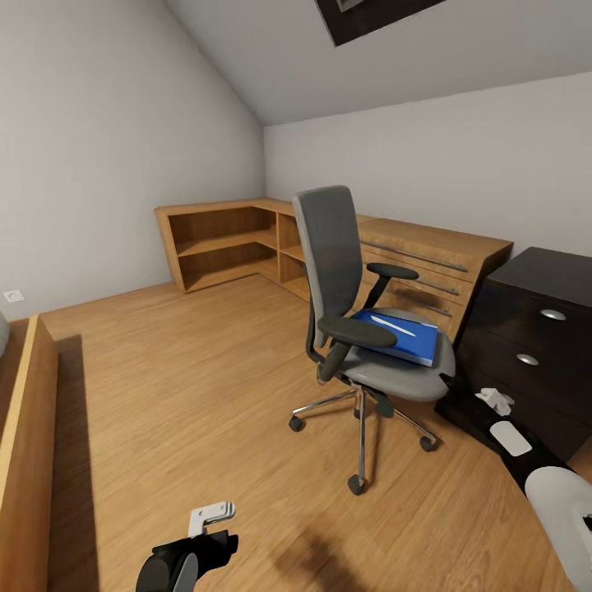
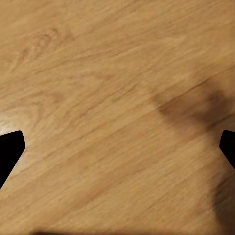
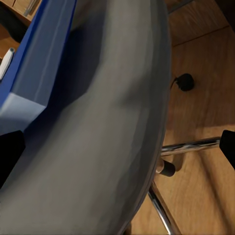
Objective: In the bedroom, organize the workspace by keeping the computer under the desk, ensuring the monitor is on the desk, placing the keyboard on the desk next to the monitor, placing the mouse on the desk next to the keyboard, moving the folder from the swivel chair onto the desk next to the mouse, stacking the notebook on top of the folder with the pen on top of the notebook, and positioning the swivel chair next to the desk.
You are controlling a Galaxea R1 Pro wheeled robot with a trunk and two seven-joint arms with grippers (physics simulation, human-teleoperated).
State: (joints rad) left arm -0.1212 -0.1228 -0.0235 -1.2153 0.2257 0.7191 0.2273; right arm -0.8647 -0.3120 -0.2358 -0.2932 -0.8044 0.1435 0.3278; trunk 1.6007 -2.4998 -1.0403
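The folder (image 1: pixel 399 335) lay on the chair (image 1: pixel 362 329) seat, a pen (image 1: pixel 392 325) on top. The right hand (image 3: pixel 117 147) hung open just beside the seat edge; the left hand (image 2: pixel 117 147), open, faced bare floor (image 1: pixel 189 386).

Wood everywhere, plus some chrome and cloth

The floor (image 1: pixel 189 386) and shelf units (image 1: pixel 238 238) look like smooth light wood with a soft sheen. The swivel chair (image 1: pixel 333 247) has matt grey cloth, black padded armrests and a shiny chrome base. The folder (image 1: pixel 403 341) is smooth blue, maybe plastic, and the drawer unit (image 1: pixel 534 329) at right is matt black with silver knobs.
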